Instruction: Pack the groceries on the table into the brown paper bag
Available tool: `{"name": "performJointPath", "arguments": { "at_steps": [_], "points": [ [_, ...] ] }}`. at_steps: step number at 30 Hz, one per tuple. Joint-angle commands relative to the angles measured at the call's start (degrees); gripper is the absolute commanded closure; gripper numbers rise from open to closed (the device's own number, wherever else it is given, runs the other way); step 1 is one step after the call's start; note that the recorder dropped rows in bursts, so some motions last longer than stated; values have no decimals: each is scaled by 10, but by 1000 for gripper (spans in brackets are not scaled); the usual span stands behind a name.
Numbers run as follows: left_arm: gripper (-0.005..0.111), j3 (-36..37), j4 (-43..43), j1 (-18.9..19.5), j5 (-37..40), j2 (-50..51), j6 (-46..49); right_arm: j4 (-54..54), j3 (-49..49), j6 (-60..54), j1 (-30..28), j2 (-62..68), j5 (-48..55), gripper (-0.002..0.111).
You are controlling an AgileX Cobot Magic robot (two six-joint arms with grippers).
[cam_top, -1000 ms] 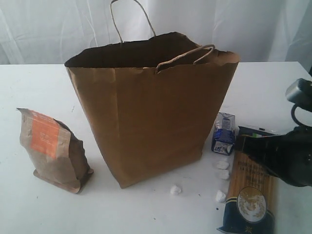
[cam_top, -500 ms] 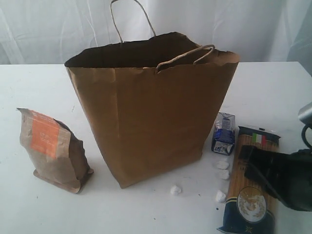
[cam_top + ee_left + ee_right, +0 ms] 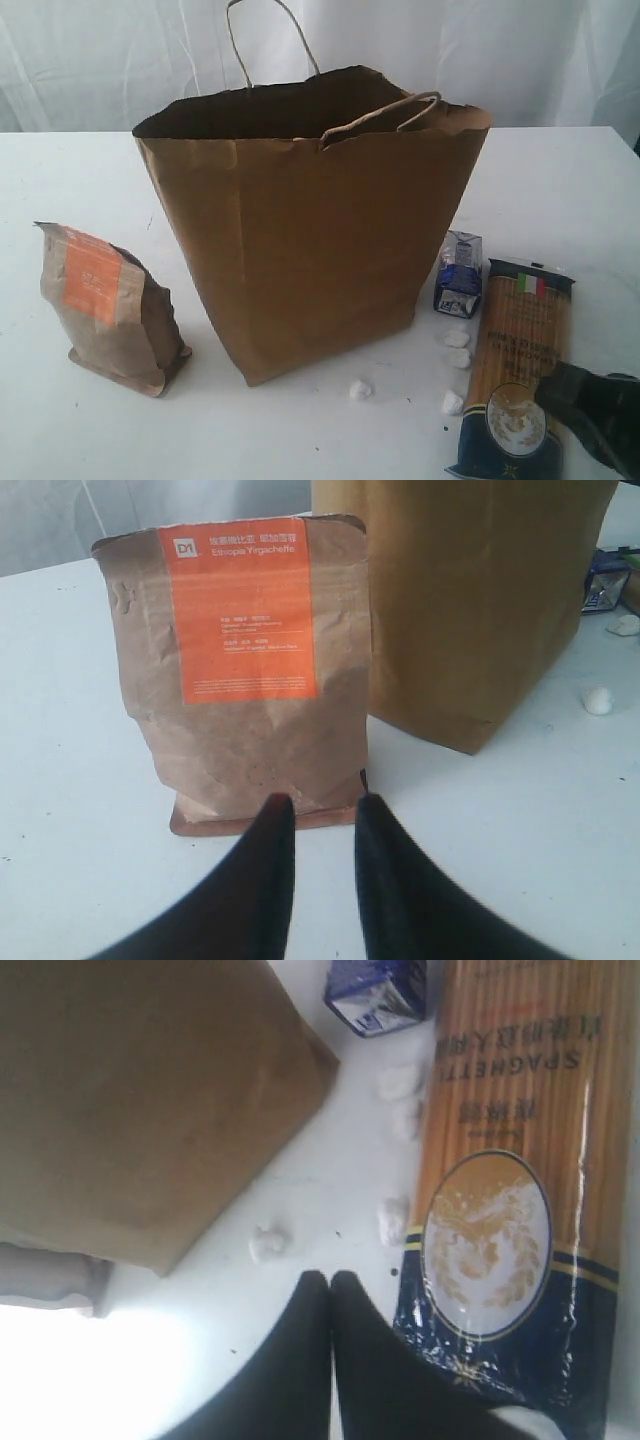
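Though both arms sit over the broad white tabletop (image 3: pixel 560 190), neither one grips anything. The left gripper (image 3: pixel 318 805) has its two black fingers a narrow slit apart with nothing between them. Their tips are well short of the brown pouch with the orange label (image 3: pixel 245 670) and do not touch it. That pouch stands upright straight ahead of the fingers, near the large kraft-brown paper bag (image 3: pixel 310 220), which stands open-topped. The right gripper (image 3: pixel 330 1278) is pressed fully together and empty, its tips over bare table just beside the dark-blue end of the long spaghetti pack (image 3: pixel 520 1110). The pack lies flat, stretching away from the gripper towards the small blue-white carton (image 3: pixel 458 275) next to the bag.
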Motion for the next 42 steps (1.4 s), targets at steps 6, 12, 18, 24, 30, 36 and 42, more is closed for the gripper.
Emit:
{"name": "performJointPath", "arguments": {
  "at_steps": [6, 12, 18, 24, 30, 36, 42],
  "points": [
    [78, 2, -1, 1, 1, -2, -3, -50, 55, 2, -55, -122, 3, 108],
    [78, 2, -1, 1, 1, -2, -3, -75, 64, 2, -90, -186, 23, 108],
    [78, 2, -1, 1, 1, -2, -3, -98, 77, 2, -106, -231, 24, 108],
    [78, 2, -1, 1, 1, -2, -3, -98, 87, 2, -106, -273, 28, 108],
    [78, 2, -1, 1, 1, -2, -3, -98, 87, 2, -106, -273, 28, 108],
    [78, 2, -1, 1, 1, -2, -3, -88, 108, -173, -106, -273, -17, 108],
    [78, 2, -1, 1, 1, -2, -3, -30, 108, -434, -106, -273, -90, 108]
  ]
}}
